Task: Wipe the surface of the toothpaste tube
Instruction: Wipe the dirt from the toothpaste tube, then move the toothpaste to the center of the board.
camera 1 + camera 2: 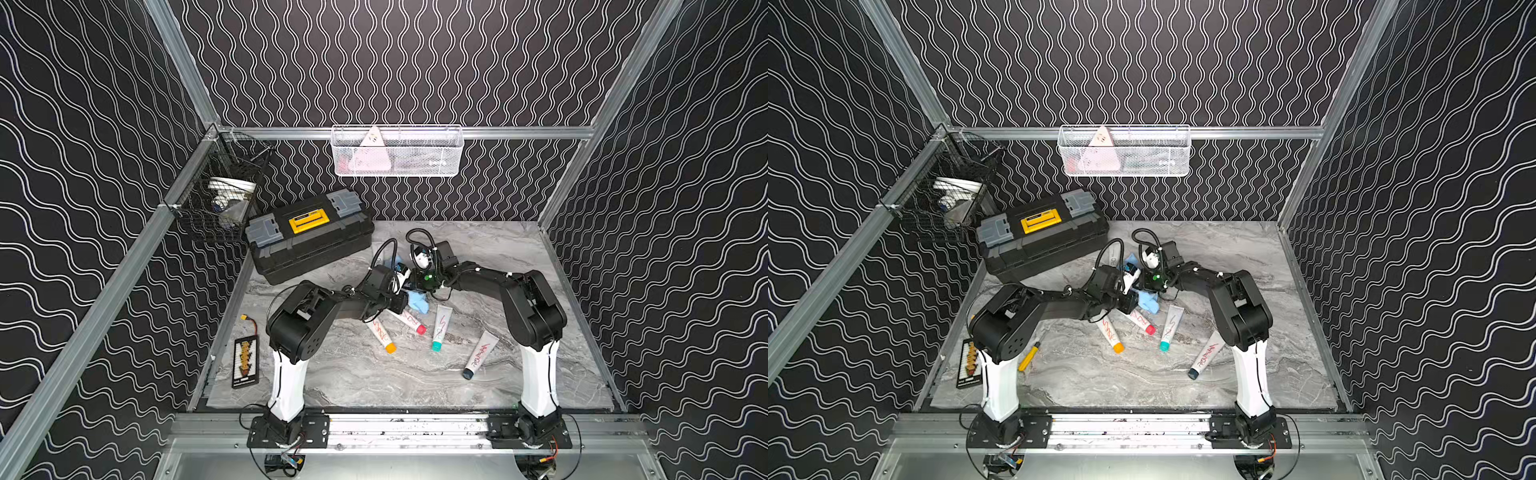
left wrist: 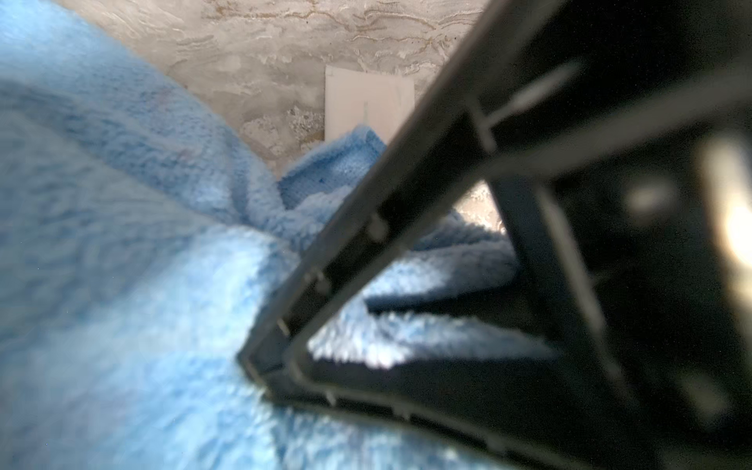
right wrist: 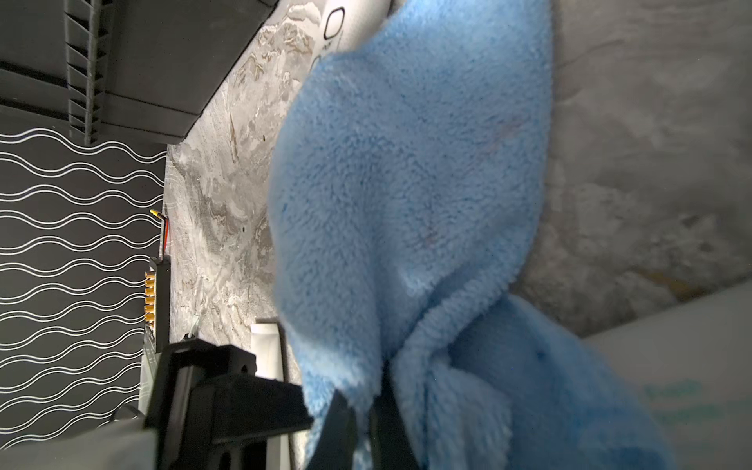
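Note:
Several white toothpaste tubes lie on the marble table [image 1: 374, 382], among them ones with an orange cap [image 1: 380, 332], a red cap [image 1: 409, 322], a teal cap [image 1: 440, 328] and a dark cap [image 1: 480, 355]. A fluffy blue cloth [image 1: 417, 301] sits just behind their flat ends. My right gripper [image 3: 362, 411] is shut on a bunched fold of the cloth [image 3: 407, 183]. My left gripper [image 1: 400, 299] meets it there and is shut. The cloth [image 2: 122, 264] drapes over its fingers and hides what lies between them. In the left wrist view a tube's flat end [image 2: 368, 101] shows beyond the cloth.
A black toolbox [image 1: 309, 235] with a yellow handle stands at the back left. Another tube [image 1: 1113, 253] lies just behind the grippers. A black wire basket [image 1: 220, 195] hangs on the left rail, and a white mesh basket [image 1: 397, 151] on the back rail. A battery board [image 1: 246, 361] lies at the front left.

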